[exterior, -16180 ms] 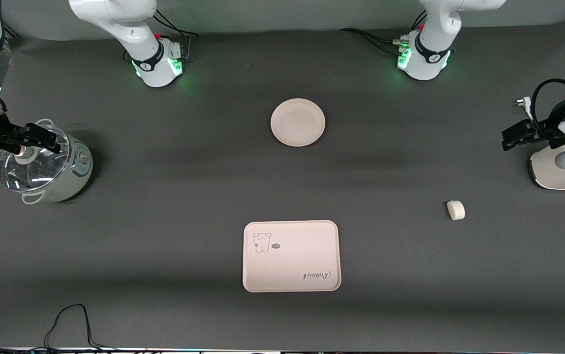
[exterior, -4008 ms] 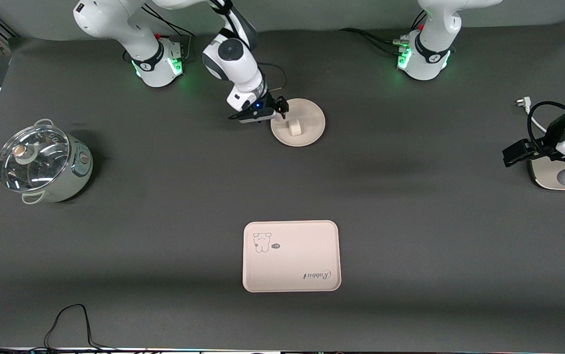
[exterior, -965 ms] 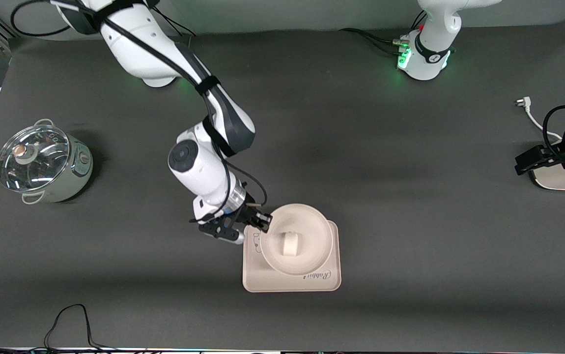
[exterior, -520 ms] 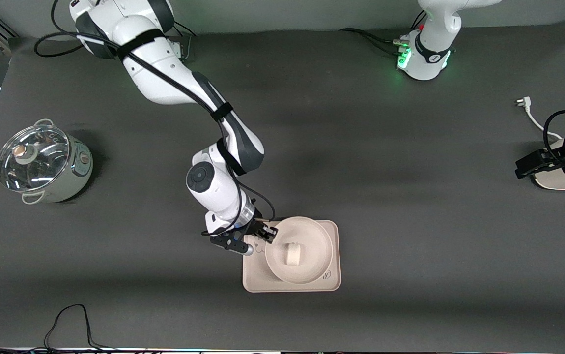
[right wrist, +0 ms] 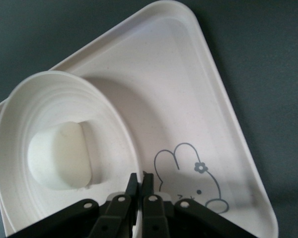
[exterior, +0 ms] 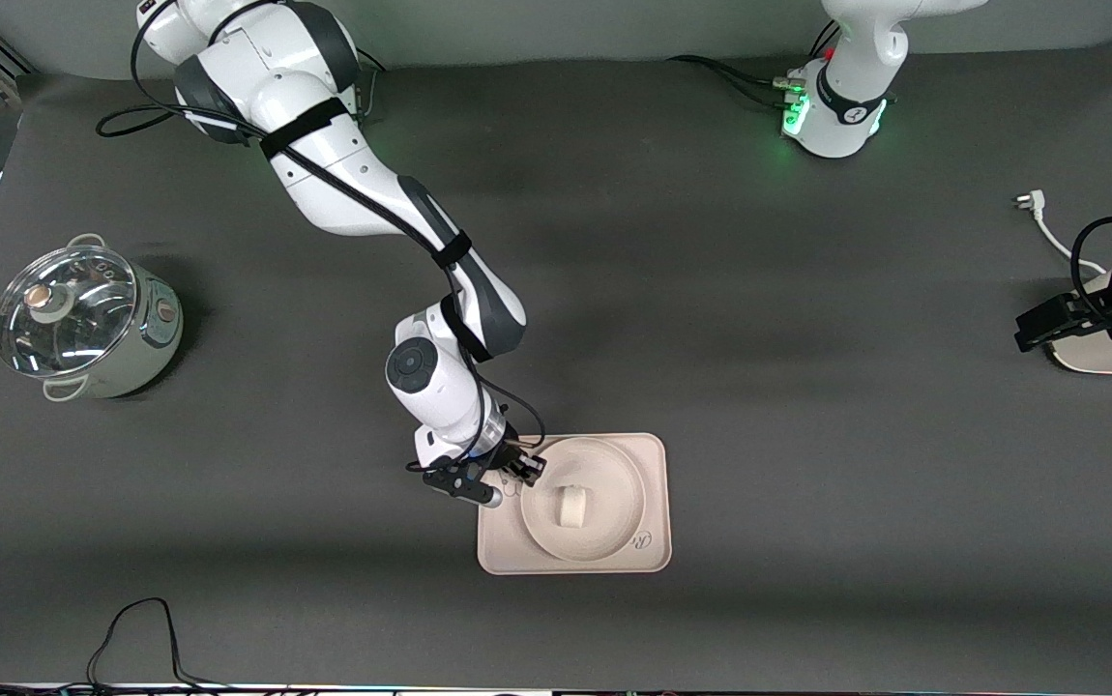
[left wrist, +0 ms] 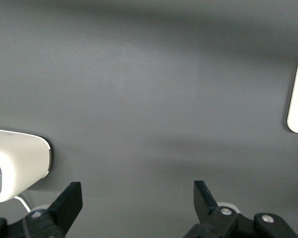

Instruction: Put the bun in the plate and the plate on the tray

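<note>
Round plate [exterior: 583,499] lowered onto rectangular tray [exterior: 653,556]

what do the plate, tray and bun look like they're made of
Plate: matte cream, faint concentric rings, likely plastic or melamine, possibly ceramic.
Tray: smooth cream-pink with a printed cartoon, soft sheen, probably moulded plastic.
Bun: off-white, dull, rounded edges; looks like soft dough or foam, can't tell which.
</note>
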`<state>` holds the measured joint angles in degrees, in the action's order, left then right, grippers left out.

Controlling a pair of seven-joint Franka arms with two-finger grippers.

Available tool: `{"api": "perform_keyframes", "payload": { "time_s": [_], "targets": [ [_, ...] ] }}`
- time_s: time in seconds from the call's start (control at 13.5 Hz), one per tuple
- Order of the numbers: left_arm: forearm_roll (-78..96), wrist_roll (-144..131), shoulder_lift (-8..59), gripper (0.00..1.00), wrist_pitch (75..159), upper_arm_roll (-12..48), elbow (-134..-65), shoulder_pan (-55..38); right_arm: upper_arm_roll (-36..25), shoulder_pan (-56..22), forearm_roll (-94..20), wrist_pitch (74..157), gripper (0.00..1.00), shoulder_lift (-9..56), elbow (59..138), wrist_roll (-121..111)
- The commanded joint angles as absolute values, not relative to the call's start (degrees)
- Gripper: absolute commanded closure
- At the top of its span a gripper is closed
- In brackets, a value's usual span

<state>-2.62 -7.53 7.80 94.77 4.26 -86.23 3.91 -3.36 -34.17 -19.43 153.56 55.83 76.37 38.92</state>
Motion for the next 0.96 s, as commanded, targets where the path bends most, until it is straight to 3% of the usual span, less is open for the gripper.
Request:
{"api": "perform_keyframes", "payload": {
  "time_s": [0.0, 0.15, 0.45, 0.89],
  "targets": [
    [-2.6, -6.8, 8.4, 0.0, 92.8, 4.3, -84.5, 4.1, -3.3, -34.0, -21.3, 153.2, 0.0, 55.8, 75.1, 36.7],
    [-2.6, -6.9, 8.5, 0.0, 92.5, 4.3, -84.5, 4.1, -3.3, -33.8, -21.3, 150.6, 0.0, 54.2, 75.5, 36.7],
    [-2.7, -6.9, 8.2, 0.0, 92.0, 4.3, -83.5, 4.1, -4.5, -33.2, -20.5, 136.1, 0.0, 46.8, 75.2, 36.8],
    [-2.3, -6.8, 8.4, 0.0, 91.2, 4.4, -83.1, 4.6, -6.3, -28.9, -15.1, 111.7, 0.0, 27.0, 80.2, 35.4]
  ]
}}
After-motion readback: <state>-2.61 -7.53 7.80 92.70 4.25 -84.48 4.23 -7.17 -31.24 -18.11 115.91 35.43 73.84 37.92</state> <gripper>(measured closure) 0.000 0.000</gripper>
